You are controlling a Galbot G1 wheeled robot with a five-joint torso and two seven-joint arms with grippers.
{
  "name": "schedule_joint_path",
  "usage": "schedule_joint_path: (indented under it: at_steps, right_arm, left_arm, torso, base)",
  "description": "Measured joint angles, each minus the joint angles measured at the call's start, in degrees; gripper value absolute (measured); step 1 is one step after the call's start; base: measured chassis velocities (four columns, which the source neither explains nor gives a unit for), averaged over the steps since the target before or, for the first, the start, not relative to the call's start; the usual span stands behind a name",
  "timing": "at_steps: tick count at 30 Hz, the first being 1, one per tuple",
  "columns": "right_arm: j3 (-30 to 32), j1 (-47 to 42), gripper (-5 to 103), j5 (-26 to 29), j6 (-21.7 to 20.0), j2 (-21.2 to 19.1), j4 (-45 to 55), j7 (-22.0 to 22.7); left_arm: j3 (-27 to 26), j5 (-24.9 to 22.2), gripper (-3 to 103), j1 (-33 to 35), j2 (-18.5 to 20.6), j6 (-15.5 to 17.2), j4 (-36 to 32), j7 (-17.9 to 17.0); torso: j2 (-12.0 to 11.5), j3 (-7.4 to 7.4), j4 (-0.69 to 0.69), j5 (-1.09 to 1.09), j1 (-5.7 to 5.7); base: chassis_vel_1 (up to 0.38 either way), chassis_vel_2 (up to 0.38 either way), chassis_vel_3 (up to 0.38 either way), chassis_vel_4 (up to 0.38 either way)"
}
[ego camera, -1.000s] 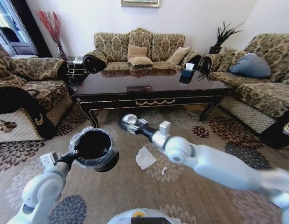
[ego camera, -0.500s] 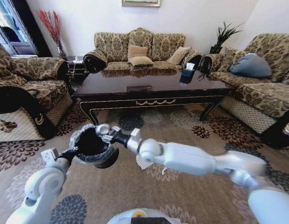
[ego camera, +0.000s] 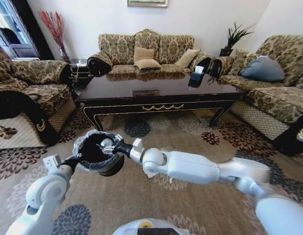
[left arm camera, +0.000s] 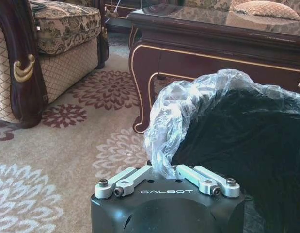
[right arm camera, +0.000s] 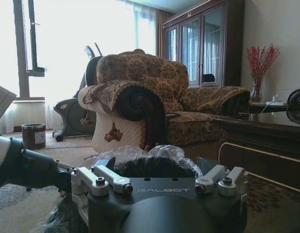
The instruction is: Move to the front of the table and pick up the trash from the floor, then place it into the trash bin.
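Crinkled translucent liner rings the trash bin (ego camera: 98,154), a black round bucket lifted clear of the floor (ego camera: 190,205), mouth tipped up and toward the table (ego camera: 156,95). My left jaws (left arm camera: 166,174) are closed on the liner at the bin's near rim, holding it. My right jaws (ego camera: 108,145) sit over the bin's mouth, long axis of the forearm running across from my right; a pale small item lies between them, and they are parted wide. White crumpled paper (ego camera: 150,171) lies flat on the carpet, partly hidden under my right arm, in front of the dark glossy tabletop.
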Motion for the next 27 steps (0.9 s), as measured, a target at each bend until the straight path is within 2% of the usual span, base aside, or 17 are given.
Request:
schedule_joint_path:
  at_steps: [2,4,5,10,11,15,16,20,21,23,24,27]
  right_arm:
    - [1.49,-0.31,99,0.17,0.02,-0.7,0.36,1.24]
    - [4.55,-1.09,100,1.09,-0.88,-1.56,0.33,4.13]
    - [4.55,-1.09,100,1.09,-0.88,-1.56,0.33,4.13]
    - [15.09,-5.05,100,5.59,-4.35,-4.5,-3.42,11.63]
    - [15.09,-5.05,100,5.59,-4.35,-4.5,-3.42,11.63]
    - [24.57,-11.63,100,12.25,-7.09,-5.39,-8.42,21.5]
    - [24.57,-11.63,100,12.25,-7.09,-5.39,-8.42,21.5]
    - [35.12,-20.28,100,17.19,-9.66,-4.18,-15.83,25.01]
    - [35.12,-20.28,100,17.19,-9.66,-4.18,-15.83,25.01]
    - [39.69,-23.41,100,19.4,-10.67,-2.44,-19.85,27.46]
    - [42.28,-24.84,100,20.14,-10.96,-1.09,-21.94,28.55]
    - [44.28,-26.43,100,19.8,-11.82,-0.39,-24.02,27.83]
  left_arm:
    - [-0.35,-0.02,3,0.39,-0.17,0.0,-0.3,0.02]
    - [-1.14,-0.21,3,0.78,-0.2,0.0,-0.45,0.01]
    - [-1.14,-0.21,3,0.78,-0.2,0.0,-0.45,0.01]
    - [-4.07,-1.74,3,2.08,0.06,0.0,-0.55,-0.05]
    - [-4.07,-1.74,3,2.08,0.06,0.0,-0.55,-0.05]
    - [-4.97,-1.85,3,2.78,0.43,0.0,-0.1,-0.32]
    - [-4.97,-1.85,3,2.78,0.43,0.0,-0.1,-0.32]
    - [-7.58,-2.97,3,4.32,0.96,0.0,-0.47,-0.59]
    - [-7.58,-2.97,3,4.32,0.96,0.0,-0.47,-0.59]
    - [-9.28,-3.31,3,5.58,1.05,0.0,-0.83,-0.7]
    - [-10.34,-3.38,3,6.5,1.01,0.0,-1.13,-0.7]
    - [-11.64,-3.46,3,7.69,0.78,0.0,-1.62,-0.7]
  torso:
    - [0.0,0.0,0.01,0.0,0.0]
    - [0.01,0.0,0.01,0.0,0.0]
    - [0.01,0.0,0.01,0.0,0.0]
    - [0.0,0.0,0.0,0.01,0.0]
    - [0.0,0.0,0.0,0.01,0.0]
    - [0.0,-0.01,0.01,0.0,0.0]
    - [0.0,-0.01,0.01,0.0,0.0]
    - [0.0,-0.01,-0.01,0.02,0.0]
    - [0.0,-0.01,-0.01,0.02,0.0]
    - [0.0,0.0,-0.02,0.02,0.0]
    - [0.0,0.0,0.02,0.01,0.0]
    - [0.0,0.0,0.05,0.01,0.0]
  base:
    - [0.0,0.0,0.0,0.0]
    - [0.0,0.0,0.0,0.0]
    - [0.0,0.0,0.0,0.0]
    - [0.0,0.0,0.0,0.0]
    - [0.0,0.0,0.0,0.0]
    - [0.0,0.0,0.0,0.0]
    - [0.0,0.0,0.0,0.0]
    - [0.0,0.0,0.0,0.0]
    - [0.0,0.0,0.0,0.0]
    - [0.0,0.0,0.0,0.0]
    - [0.0,0.0,0.0,0.0]
    - [0.0,0.0,0.0,0.0]
